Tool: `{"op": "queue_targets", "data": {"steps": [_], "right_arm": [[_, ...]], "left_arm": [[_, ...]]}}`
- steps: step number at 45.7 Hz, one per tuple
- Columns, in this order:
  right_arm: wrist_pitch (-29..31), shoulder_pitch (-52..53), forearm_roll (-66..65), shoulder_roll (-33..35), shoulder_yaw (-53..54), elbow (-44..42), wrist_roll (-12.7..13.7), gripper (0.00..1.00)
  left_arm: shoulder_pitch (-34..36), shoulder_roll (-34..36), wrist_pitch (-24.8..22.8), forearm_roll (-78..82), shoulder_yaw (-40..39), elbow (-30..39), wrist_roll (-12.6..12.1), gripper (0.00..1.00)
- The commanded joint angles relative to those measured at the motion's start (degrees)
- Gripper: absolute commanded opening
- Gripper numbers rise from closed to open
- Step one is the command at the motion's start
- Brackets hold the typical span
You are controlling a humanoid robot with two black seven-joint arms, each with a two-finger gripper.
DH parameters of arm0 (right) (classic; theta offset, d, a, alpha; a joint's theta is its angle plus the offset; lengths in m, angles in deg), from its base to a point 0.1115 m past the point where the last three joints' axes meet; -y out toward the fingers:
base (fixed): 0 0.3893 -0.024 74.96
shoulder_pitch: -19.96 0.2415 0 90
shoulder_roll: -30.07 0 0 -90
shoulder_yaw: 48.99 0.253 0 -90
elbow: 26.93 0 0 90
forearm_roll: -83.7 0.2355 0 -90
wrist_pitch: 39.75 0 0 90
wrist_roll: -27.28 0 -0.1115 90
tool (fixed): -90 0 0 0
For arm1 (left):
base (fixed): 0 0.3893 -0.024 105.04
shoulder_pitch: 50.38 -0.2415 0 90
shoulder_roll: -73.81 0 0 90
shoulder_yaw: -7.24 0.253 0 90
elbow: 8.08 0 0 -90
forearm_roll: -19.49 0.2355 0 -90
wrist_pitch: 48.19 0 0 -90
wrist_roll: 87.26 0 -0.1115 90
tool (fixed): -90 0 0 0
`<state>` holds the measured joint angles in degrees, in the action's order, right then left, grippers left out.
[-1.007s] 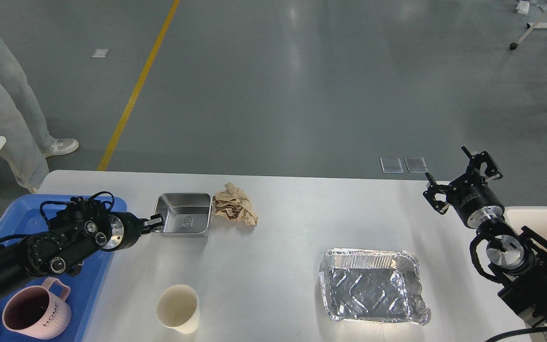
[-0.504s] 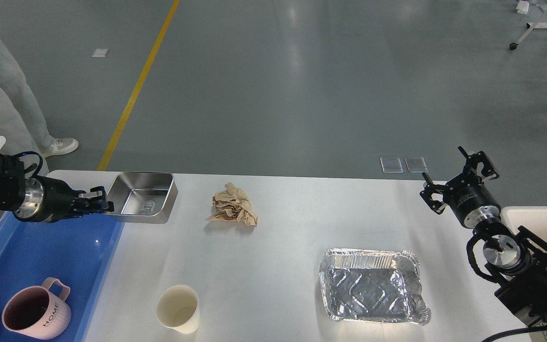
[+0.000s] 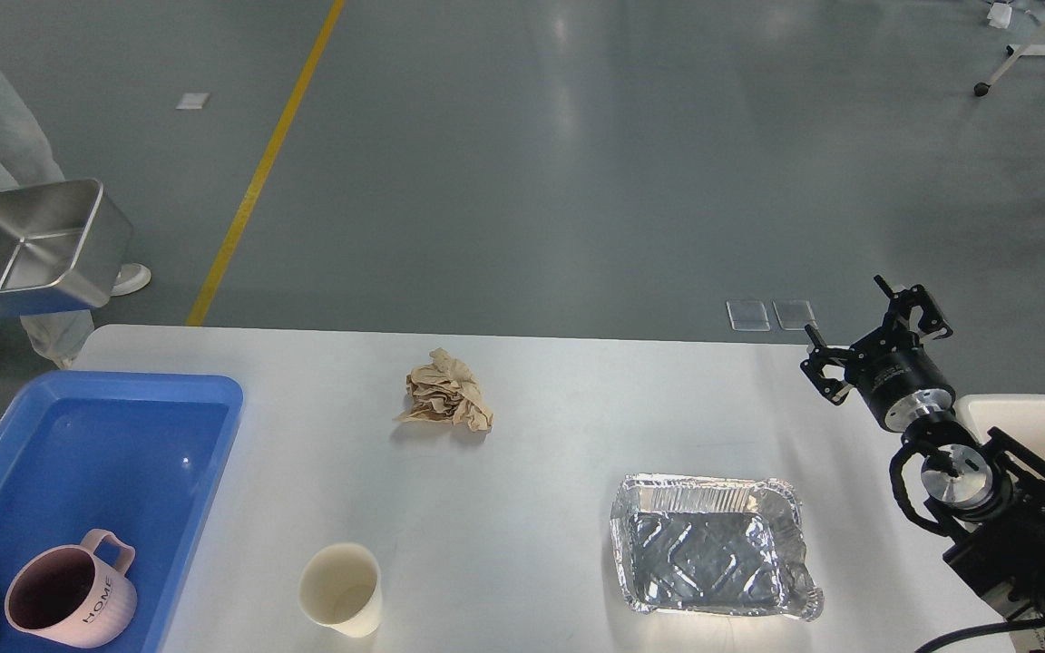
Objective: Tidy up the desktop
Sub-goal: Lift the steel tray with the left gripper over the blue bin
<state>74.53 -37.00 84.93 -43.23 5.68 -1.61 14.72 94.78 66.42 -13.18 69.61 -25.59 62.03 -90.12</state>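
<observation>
Lifting: steel tin (image 3: 28, 247) has risen off the desktop (image 3: 541, 508) to 10 o'clock, out past its edge.
Left gripper: out of frame, presumably carrying the tin.
Right gripper (image 3: 876, 340): fingers spread, empty, at 3 o'clock.
Remaining: crumpled paper (image 3: 445, 392), paper cup (image 3: 341, 588), foil tray (image 3: 713, 544).

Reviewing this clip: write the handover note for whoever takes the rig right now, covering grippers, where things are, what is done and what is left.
Left gripper: out of view; the steel tray is up in the air at the left edge, above the blue tray, apparently carried.
Right gripper: open, empty, over the desktop's right end.
In the blue tray: pink mug.
On the desktop: crumpled brown paper, paper cup, foil tray.
Done: mug binned, steel tray lifted.
Left: set the steel tray down, then clear paper, cup and foil tray.
</observation>
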Motion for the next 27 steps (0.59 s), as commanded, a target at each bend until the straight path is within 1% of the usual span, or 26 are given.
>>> {"op": "queue_targets", "data": {"steps": [1,6,13,18,22,27], "right_arm": [[0.2,0.0,0.0,0.0,0.0,0.0,0.1,1.00],[0.2,0.1,0.0,-0.2,0.0,0.0,0.1,1.00],[0.2,0.4,0.1,-1.1,0.1,0.0,0.0,1.00],[0.2,0.4,0.0,-1.4,0.1,0.0,0.0,1.00],[0.2,0.5,0.0,-1.4,0.0,0.0,0.0,1.00],[0.2,0.5,0.1,-1.3,0.0,-0.1,0.1,1.00]], "left_arm": [[2.8,6.1,0.0,-3.0,0.0,0.6,0.3,0.01],[5.6,9.6,0.0,-4.4,0.0,1.0,1.0,0.01],[6.4,13.8,0.0,-5.1,0.0,2.9,1.1,0.01],[6.2,14.6,0.0,-5.1,0.8,2.9,0.9,0.00],[5.8,14.2,0.0,-5.0,1.5,2.7,0.2,0.00],[5.7,13.4,0.0,-5.0,5.9,2.0,-0.4,0.00]]}}
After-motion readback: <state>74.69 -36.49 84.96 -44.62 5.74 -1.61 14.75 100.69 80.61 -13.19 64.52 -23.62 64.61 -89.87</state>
